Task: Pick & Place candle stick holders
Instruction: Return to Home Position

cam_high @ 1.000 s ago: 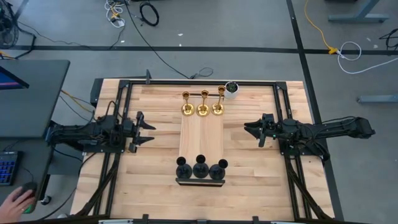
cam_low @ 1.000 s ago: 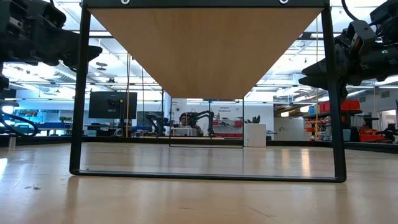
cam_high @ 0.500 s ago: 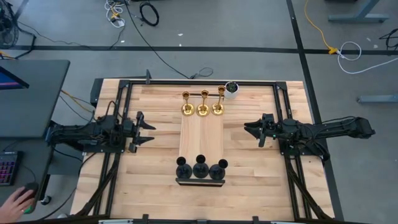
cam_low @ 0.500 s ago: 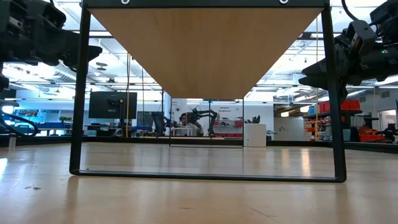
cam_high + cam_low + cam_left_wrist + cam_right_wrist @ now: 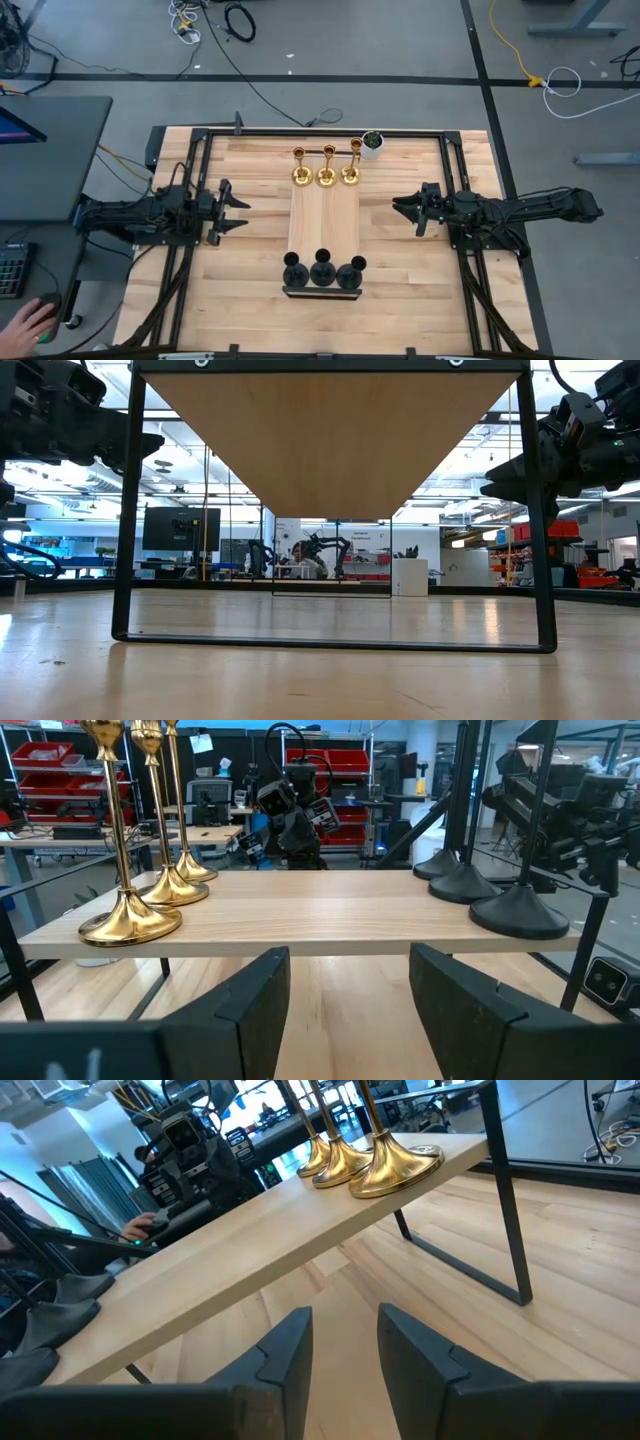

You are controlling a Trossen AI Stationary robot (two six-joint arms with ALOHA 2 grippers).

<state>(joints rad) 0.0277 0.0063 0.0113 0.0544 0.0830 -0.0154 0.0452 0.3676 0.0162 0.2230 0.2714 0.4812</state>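
A raised wooden bench (image 5: 323, 225) stands mid-table. Three gold candle stick holders (image 5: 325, 175) rest on their round bases at its far end, and three black ones (image 5: 323, 272) at its near end. My left gripper (image 5: 243, 211) hovers open and level to the left of the bench, clear of everything. My right gripper (image 5: 402, 211) hovers to the right of it, open with a narrower gap and nothing between the fingers. The left wrist view shows the gold bases (image 5: 130, 920) and black bases (image 5: 520, 910) beyond the fingers (image 5: 262, 990). The right wrist view shows the gold bases (image 5: 395, 1165).
A small white pot with a green plant (image 5: 372, 145) stands by the far end of the gold row. A black rail frame (image 5: 200, 150) borders the table. The bench's black leg frame (image 5: 130, 510) stands near the front edge. A person's hand (image 5: 25, 325) rests beside the table.
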